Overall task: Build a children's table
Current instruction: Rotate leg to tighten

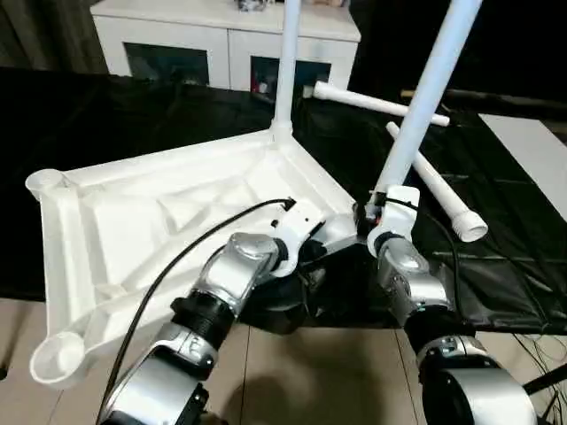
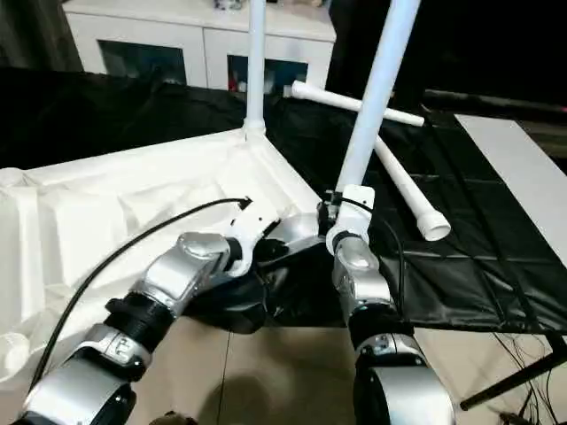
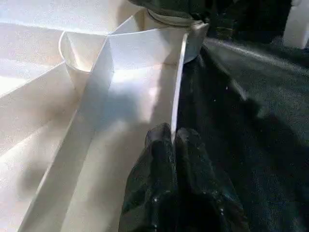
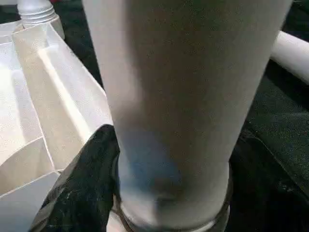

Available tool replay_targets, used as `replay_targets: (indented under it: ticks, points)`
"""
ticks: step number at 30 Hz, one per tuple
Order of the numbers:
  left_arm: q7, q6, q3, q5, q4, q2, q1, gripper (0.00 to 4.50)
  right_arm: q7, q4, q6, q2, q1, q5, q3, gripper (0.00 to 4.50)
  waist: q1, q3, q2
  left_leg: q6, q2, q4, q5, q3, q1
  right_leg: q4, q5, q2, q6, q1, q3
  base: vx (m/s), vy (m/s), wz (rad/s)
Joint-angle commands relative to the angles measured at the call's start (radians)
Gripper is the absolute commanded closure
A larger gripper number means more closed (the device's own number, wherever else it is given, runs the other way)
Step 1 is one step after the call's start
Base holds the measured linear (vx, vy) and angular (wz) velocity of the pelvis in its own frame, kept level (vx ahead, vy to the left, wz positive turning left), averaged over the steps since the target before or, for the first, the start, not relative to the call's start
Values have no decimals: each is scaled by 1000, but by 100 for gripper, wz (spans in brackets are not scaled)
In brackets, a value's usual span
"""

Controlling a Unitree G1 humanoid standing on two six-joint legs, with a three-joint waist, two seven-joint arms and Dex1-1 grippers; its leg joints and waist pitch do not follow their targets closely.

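The white tabletop (image 1: 159, 221) lies upside down, ribs up, on a black cloth. One white leg (image 1: 286, 71) stands upright in its far corner socket. My right gripper (image 1: 379, 212) is shut on a second leg (image 1: 425, 97) near its lower end, which meets the near right corner socket. This leg leans to the right. A black finger (image 4: 89, 183) presses its side. My left gripper (image 3: 173, 137) is shut on the tabletop's thin rim wall (image 3: 179, 77), just beside that socket. Two more legs (image 1: 376, 104) (image 1: 434, 190) lie on the cloth at the right. The two left corner sockets (image 1: 44, 183) (image 1: 58, 354) are empty.
A white cabinet (image 1: 226, 40) with dark glass doors stands behind the work. The black cloth (image 1: 496, 266) spreads to the right, with a white panel (image 1: 532, 150) at its far right edge. A black cable (image 1: 177, 257) runs along my left forearm. Pale flooring shows in front.
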Motion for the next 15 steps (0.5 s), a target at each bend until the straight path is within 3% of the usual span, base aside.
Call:
replay_targets:
  ticks: [1, 2, 3, 4, 5, 6, 7, 8, 9, 11, 12, 14, 15]
  points:
    - [125, -69, 42, -13, 14, -41, -29, 450, 105, 25, -3, 117, 1, 12, 63, 107, -9, -56, -9, -7, 16, -72, -418, -9, 27, -101, -486, -48, -80, 10, 25, 0, 0, 0]
    - [121, -68, 43, -12, 12, -35, -29, 450, 111, 22, -9, 116, 1, 13, 62, 104, -8, -56, -8, -3, 16, -73, -416, -9, 25, -100, -485, -48, -83, 12, 24, 0, 0, 0]
    - [115, -73, 46, -6, 15, -21, -31, 450, 119, 32, -34, 114, -7, 14, 56, 97, -13, -56, -8, -3, 15, -76, -411, -13, 15, -97, -483, -50, -79, 17, 23, 0, 0, 0]
    - [114, -80, 48, 0, 19, -9, -33, 450, 117, 46, -60, 111, -14, 14, 49, 97, -25, -61, -7, -9, 14, -82, -381, -18, -4, -88, -459, -48, -77, 34, 18, 0, 0, 0]
    - [114, -80, 48, 0, 19, -9, -33, 450, 117, 46, -60, 111, -14, 14, 49, 84, -31, -63, -5, -11, 14, -83, -370, -21, -8, -84, -436, -47, -81, 36, 17, 0, 8, -23]
    - [98, -90, 47, 6, 12, 13, -27, 450, 137, 42, -85, 101, -14, 13, 47, 70, -34, -69, -6, -3, 18, -79, -328, -17, -4, -77, -335, -47, -112, 31, 21, 0, 8, -23]
    - [92, -91, 48, 7, 6, 21, -23, 450, 146, 36, -92, 97, -11, 12, 48, 59, -34, -69, -6, -3, 18, -79, -328, -17, -4, -77, -335, -47, -112, 31, 21, 0, 0, 0]
    - [86, -93, 48, 8, 1, 27, -21, 450, 153, 29, -94, 94, -8, 12, 49, 59, -29, -66, -6, 15, 21, -73, -323, -10, 11, -77, -294, -44, -141, 19, 24, 0, 0, 0]
    - [76, -96, 47, 10, -6, 37, -16, 450, 165, 14, -95, 89, -2, 12, 51, 55, -27, -62, -8, 27, 19, -69, -336, -4, 15, -79, -305, -43, -157, 13, 28, 0, 0, 0]
    - [34, -118, 39, 18, -36, 77, 3, 450, 198, -68, -85, 65, 41, 5, 65, 41, -19, -65, -5, 31, 20, -69, -305, -2, 14, -74, -279, -44, -166, 18, 30, 0, 0, 0]
    - [30, -120, 38, 18, -39, 80, 5, 450, 199, -77, -84, 63, 46, 4, 67, 20, -17, -67, -6, 36, 22, -70, -255, -3, 5, -65, -220, -43, -167, 28, 30, 0, 0, 0]
    - [9, -136, 34, 19, -51, 101, 14, 450, 204, -126, -79, 47, 77, -13, 78, 13, -13, -68, -5, 42, 21, -67, -217, 0, 10, -60, -173, -41, -172, 26, 30, 0, 0, 0]
    - [-14, -161, 25, 23, -58, 124, 21, 450, 211, -171, -77, 30, 107, -26, 81, 6, -14, -70, -5, 42, 19, -67, -193, -2, 7, -55, -148, -39, -177, 32, 29, 59, -10, -3]
